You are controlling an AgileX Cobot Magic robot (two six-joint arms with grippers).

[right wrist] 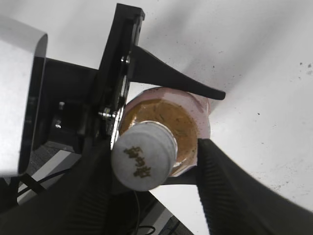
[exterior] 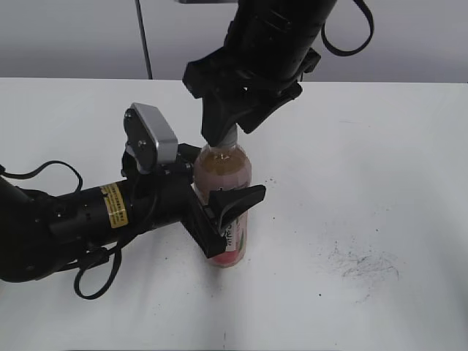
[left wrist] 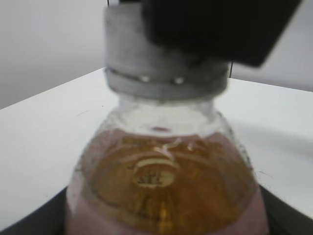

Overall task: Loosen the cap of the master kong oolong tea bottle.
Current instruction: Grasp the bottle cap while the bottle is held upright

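Note:
The master kong oolong tea bottle (exterior: pixel 223 174) stands upright mid-table, amber tea above a pink label. My left gripper (exterior: pixel 238 219) is shut on its body from the left. In the left wrist view the bottle's shoulder (left wrist: pixel 166 186) fills the frame under the grey-white ribbed cap (left wrist: pixel 161 63). My right gripper (exterior: pixel 221 135) comes down from above over the cap. In the right wrist view the cap (right wrist: pixel 143 155) shows its dark logo between the open fingers of the right gripper (right wrist: pixel 156 183). The left finger is beside the cap and the right finger stands apart from it.
The white table (exterior: pixel 380 146) has dark specks at the right front (exterior: pixel 362 263). The left arm and its loose cable (exterior: pixel 95 278) lie across the front left. A thin dark pole (exterior: pixel 144 36) stands at the back.

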